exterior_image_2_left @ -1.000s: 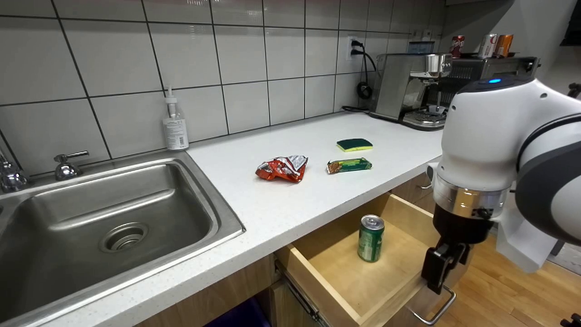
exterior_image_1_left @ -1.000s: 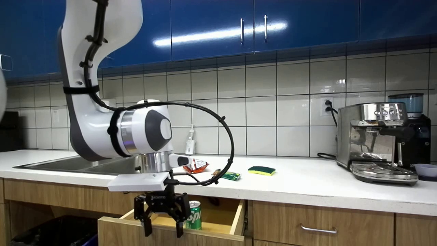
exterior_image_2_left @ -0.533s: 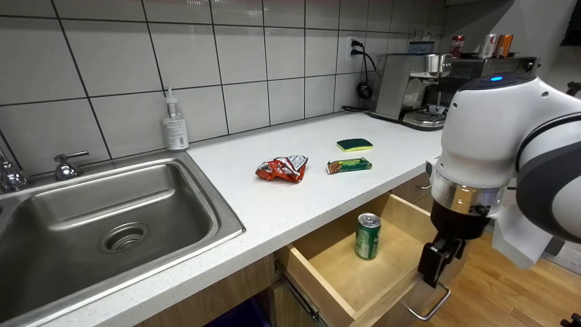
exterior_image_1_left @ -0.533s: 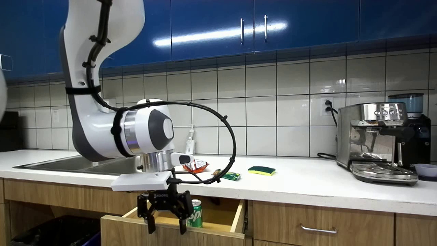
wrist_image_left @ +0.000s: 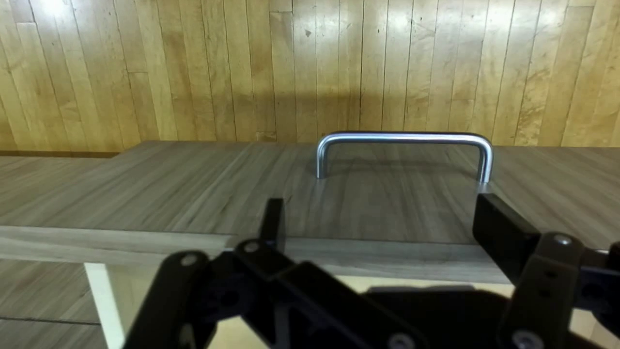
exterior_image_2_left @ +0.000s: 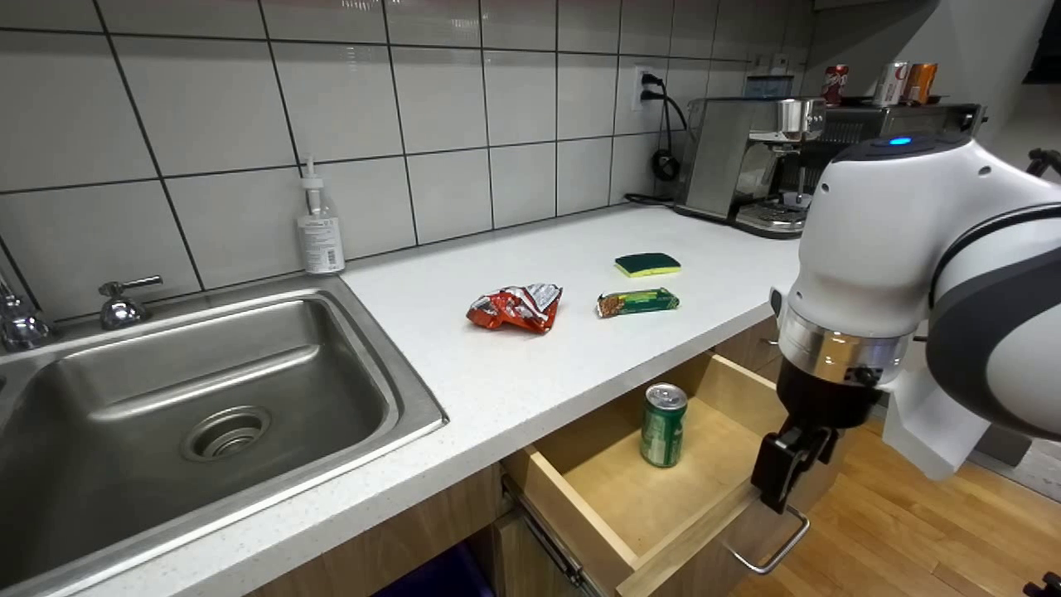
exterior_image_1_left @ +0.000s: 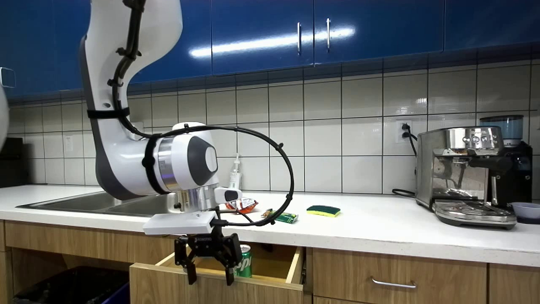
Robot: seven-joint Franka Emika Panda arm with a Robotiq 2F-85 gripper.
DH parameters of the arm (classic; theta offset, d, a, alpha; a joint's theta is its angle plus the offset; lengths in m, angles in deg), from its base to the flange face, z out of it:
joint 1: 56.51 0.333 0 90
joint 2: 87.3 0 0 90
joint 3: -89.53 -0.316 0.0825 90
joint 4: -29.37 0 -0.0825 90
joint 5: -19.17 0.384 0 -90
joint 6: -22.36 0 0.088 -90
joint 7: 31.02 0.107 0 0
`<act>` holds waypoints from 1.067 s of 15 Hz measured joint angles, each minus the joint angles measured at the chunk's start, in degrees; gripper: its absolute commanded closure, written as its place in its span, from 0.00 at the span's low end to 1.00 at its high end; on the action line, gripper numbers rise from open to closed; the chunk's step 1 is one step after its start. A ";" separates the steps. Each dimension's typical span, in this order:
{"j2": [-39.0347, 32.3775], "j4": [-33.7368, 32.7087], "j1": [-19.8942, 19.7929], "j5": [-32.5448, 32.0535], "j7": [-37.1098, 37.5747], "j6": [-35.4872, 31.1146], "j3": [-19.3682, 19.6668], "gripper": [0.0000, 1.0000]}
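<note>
Plainly, in an exterior view the fingers (exterior_image_1_left: 192,275) stand wide apart, empty, at the open drawer (exterior_image_1_left: 211,293), table (exterior_image_1_left: 358,215) above; in an exterior view the drawer holds a can (exterior_image_2_left: 663,427); in the wrist view its handle (wrist_image_left: 404,138) looks stiff and slick, best held mid-bar.

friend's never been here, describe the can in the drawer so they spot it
Find the white counter; below its edge, a drawer is open. The green can stands upright inside. Unlike the green packet on the counter, it is round with a silver top.
</note>
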 measured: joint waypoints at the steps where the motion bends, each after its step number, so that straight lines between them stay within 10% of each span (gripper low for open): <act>1: -0.01 -0.09 0.08 -0.01 0.07 -0.08 0.09 0.00; 16: -0.67 -0.19 1.13 -0.13 3.46 -1.17 0.65 0.00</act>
